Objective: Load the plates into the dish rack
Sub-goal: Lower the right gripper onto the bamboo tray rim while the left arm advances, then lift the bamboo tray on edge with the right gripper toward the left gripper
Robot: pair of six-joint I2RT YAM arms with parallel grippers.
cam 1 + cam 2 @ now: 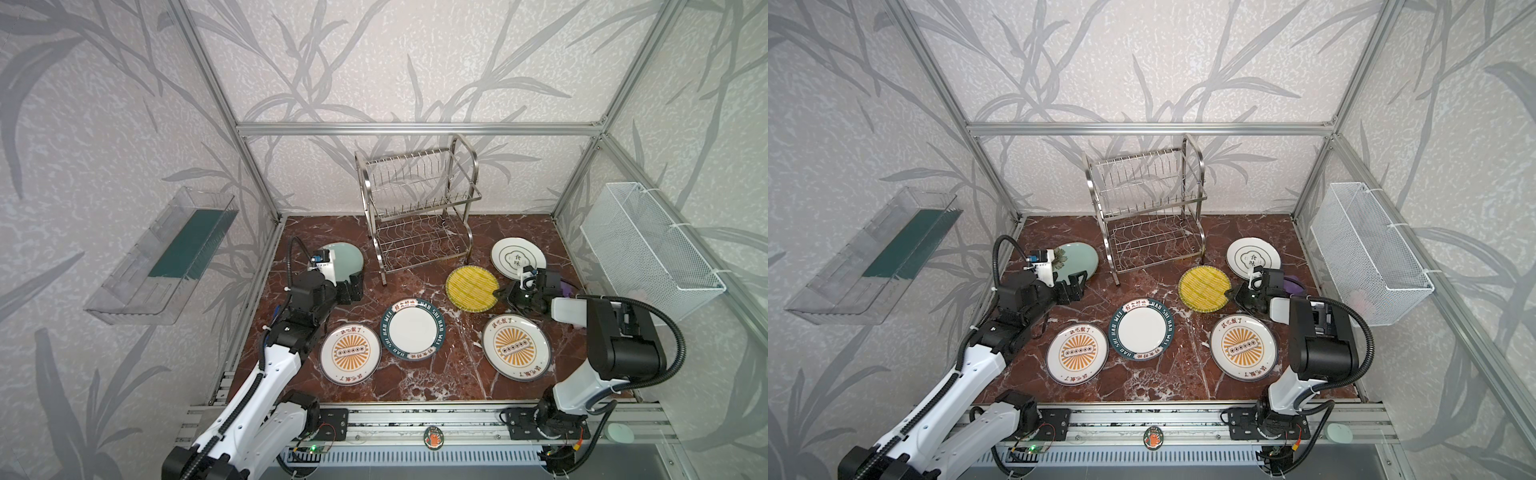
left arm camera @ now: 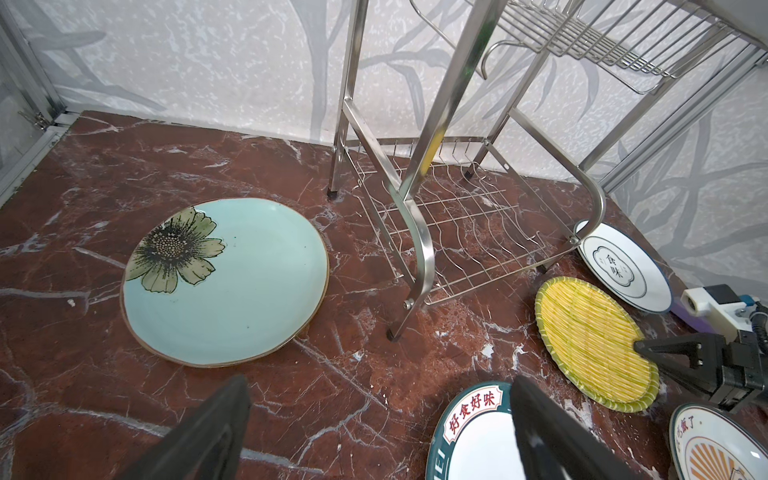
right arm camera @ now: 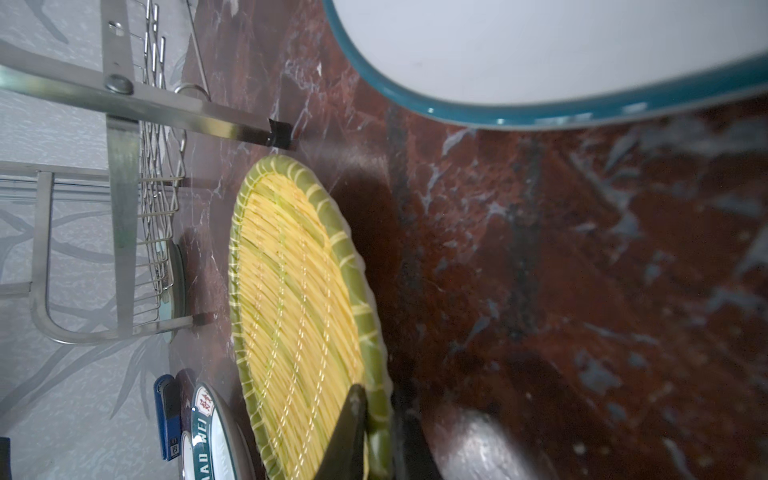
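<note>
The table (image 1: 440, 374) is occupied at its far edge by the rack (image 1: 415, 208), set upright. Six plates (image 1: 412, 328) are spread on the table in front of it, with bare marble left between most rims. The yellow plate (image 1: 472, 289) is placed just beside the rack's right front leg; its rim is clamped by the right gripper (image 3: 374, 415) and seems slightly raised, though blur leaves that unsure. The left gripper (image 2: 378, 380) is held wide open over bare table beside the celadon plate (image 2: 226, 280).
</note>
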